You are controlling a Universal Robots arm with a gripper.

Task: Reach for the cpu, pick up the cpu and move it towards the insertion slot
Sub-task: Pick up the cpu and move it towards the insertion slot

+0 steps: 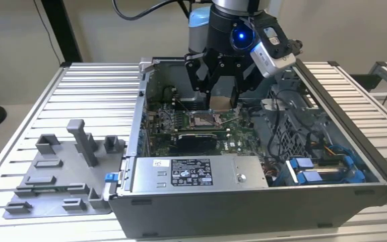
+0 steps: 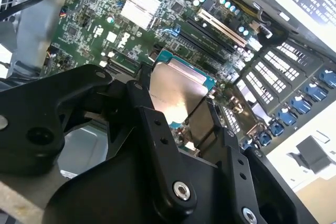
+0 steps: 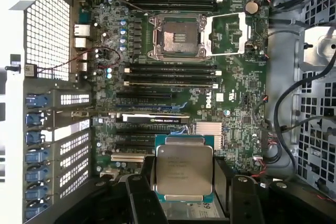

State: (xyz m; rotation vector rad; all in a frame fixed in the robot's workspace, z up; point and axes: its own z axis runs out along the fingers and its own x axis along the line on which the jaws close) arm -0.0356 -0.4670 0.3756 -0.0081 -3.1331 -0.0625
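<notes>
Gripper [image 1: 221, 103]: hanging inside the open computer case [image 1: 355, 151], above the motherboard [image 1: 180, 123], fingers [image 3: 140, 200] clenched on the cpu from two opposite edges.

Cpu [image 3: 184, 169]: riding between the fingers, off the board, well short of the insertion slot in the first wrist view; sitting just above the slot in the exterior view.

Cpu, facing: pale silver face [image 2: 176, 95] turning toward both wrist cameras, looking tan in the exterior view; lying roughly flat over the board.

Cpu, long axis: near square, no clear long axis; edges running about parallel to the slot's frame in the first wrist view.

Insertion slot [image 3: 176, 38]: lying open, silver frame ringing a dark centre, load plate [image 3: 227, 34] folded out beside it, memory sockets [image 3: 170, 74] flanking.

Hidden or cut off: cpu's nearer edge disappearing behind the black gripper body [image 2: 157, 182] in the second wrist view; fingertip contact hard to make out in the exterior view.

Counter [image 1: 79, 96]: slatted metal, carrying the case and a grey fixture plate [image 1: 59, 186] at the exterior view's left.
</notes>
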